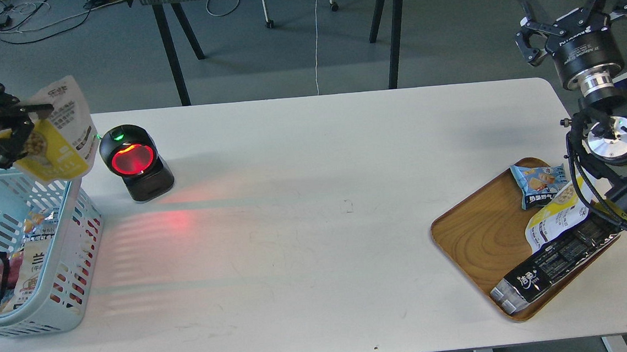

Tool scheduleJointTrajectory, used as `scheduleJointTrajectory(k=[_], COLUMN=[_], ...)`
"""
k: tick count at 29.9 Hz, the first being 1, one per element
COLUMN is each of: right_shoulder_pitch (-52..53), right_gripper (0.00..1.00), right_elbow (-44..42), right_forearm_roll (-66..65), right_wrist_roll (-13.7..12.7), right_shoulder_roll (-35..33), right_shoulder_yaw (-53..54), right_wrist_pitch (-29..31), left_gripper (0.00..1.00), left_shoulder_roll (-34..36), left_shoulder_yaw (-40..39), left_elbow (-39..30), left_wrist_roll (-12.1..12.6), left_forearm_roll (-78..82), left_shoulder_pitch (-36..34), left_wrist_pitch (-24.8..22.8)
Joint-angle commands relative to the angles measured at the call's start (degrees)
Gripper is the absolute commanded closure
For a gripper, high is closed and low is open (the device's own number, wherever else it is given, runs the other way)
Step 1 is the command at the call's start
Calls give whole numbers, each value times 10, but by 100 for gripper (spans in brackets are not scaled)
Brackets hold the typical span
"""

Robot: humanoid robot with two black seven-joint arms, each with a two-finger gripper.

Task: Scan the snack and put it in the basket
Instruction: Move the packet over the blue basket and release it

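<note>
The long black wrapper (554, 267) in the wooden tray (478, 236) carries two large white Chinese characters I read as "洁灵". The pouch (62, 133) I hold has black print, and the blue packet (540, 183) has lettering, both too small to read.

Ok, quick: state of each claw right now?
Left claw: closed on the snack, above the basket.
Right claw: open, holding nothing.

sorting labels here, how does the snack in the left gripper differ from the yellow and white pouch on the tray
The snack hangs in the left gripper above the basket rim; the tray pouch lies flat on the wooden tray, partly under the black wrapper. Both are yellow and white.
</note>
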Motion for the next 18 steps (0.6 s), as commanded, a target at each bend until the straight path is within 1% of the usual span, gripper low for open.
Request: scheduleJointTrajectory(k=[1, 3, 5, 9, 11, 15, 18], right_shoulder_pitch=[1, 1, 0, 0, 0, 0, 1], right_gripper=[0, 0, 0, 0, 0, 0, 0], right_elbow=[0, 0, 0, -1, -1, -1, -2], right_forearm_roll=[0, 0, 0, 0, 0, 0, 0], right_wrist_roll=[0, 0, 0, 0, 0, 0, 0], right_shoulder_roll=[0, 0, 0, 0, 0, 0, 1], right_shoulder_yaw=[-1, -1, -1, -1, -1, -1, -1], right_wrist_pitch=[0, 0, 0, 0, 0, 0, 0], left_gripper=[100, 100, 100, 99, 99, 97, 94], left_shoulder_roll=[39, 53, 69, 113, 118, 118, 118], left_shoulder_yaw=[18, 35, 59, 134, 162, 174, 173], left_elbow=[12, 16, 16, 18, 19, 22, 20], left_wrist_roll=[0, 0, 0, 0, 0, 0, 0], left_forearm_roll=[0, 0, 0, 0, 0, 0, 0], left_shoulder_pitch=[0, 0, 0, 0, -1, -1, -2], left_wrist_pitch=[14, 19, 33, 86, 105, 114, 115])
